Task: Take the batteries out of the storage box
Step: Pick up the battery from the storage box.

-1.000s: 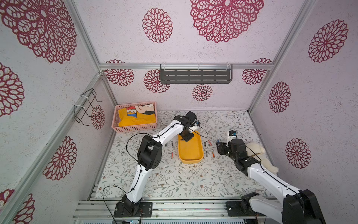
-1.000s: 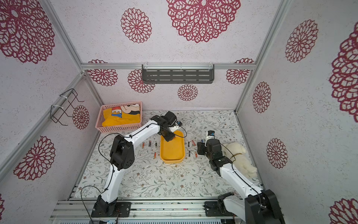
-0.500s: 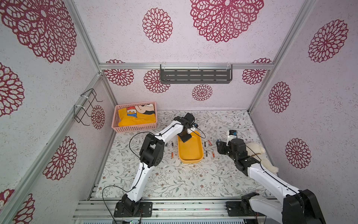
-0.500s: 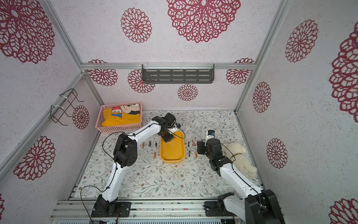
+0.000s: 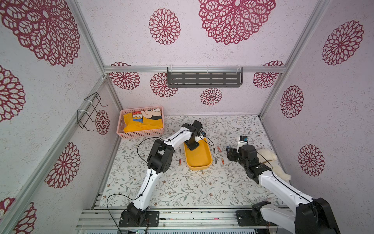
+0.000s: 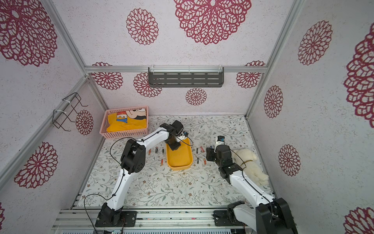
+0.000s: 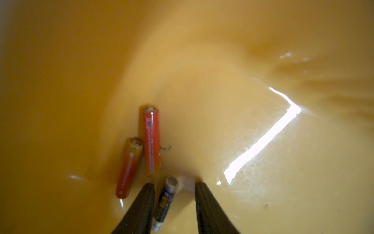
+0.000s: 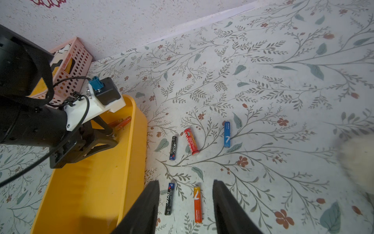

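Nearest you, your right gripper [image 8: 185,183] hangs above the floral table [image 8: 263,91] with jaws wide and nothing between them. Under and beyond it, five loose batteries [image 8: 191,141] lie just beside the yellow storage box [image 5: 199,167]. At the box's far end your left gripper [image 7: 174,184] reaches in, jaws narrowly apart around a black battery [image 7: 165,202] that lies on the box floor against one finger, clear of the other. Two orange batteries [image 7: 151,141] lie side by side just past it.
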Tool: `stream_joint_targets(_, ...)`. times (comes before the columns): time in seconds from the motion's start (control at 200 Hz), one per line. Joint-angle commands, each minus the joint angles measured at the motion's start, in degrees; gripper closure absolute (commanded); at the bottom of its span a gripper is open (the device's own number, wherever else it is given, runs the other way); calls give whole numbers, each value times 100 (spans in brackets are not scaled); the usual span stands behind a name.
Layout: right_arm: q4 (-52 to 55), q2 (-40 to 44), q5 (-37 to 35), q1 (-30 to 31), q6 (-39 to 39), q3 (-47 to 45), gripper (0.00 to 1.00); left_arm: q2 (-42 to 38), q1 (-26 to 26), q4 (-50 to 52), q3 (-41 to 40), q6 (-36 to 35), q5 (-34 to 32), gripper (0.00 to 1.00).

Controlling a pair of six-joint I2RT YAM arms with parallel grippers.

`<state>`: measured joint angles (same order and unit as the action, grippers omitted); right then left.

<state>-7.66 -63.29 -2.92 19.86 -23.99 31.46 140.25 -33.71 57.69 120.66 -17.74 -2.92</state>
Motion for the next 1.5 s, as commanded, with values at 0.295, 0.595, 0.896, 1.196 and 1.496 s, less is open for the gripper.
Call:
stream_joint_targets(0.295,-60,176,-288,-19,81,29,50,189,3,-63,-43,165,41,89)
stream_joint_targets(0.595,-25,281,-438,-18,91,-9,48,-11,-28,-117,102,458,169,100)
stream_joint_targets(0.896,-82,249,-396,-22,61,9,47,-658,-109,75,516,1651,225,100)
stream_joint_targets(1.196,-8,62,-240,194,405,280,48,-2477,248,-70,-973,3724,-290,100)
stream_joint_targets(1.496,305,-812,-134,1008,880,1277,48,-4084,735,-579,-3866,4609,-261,100)
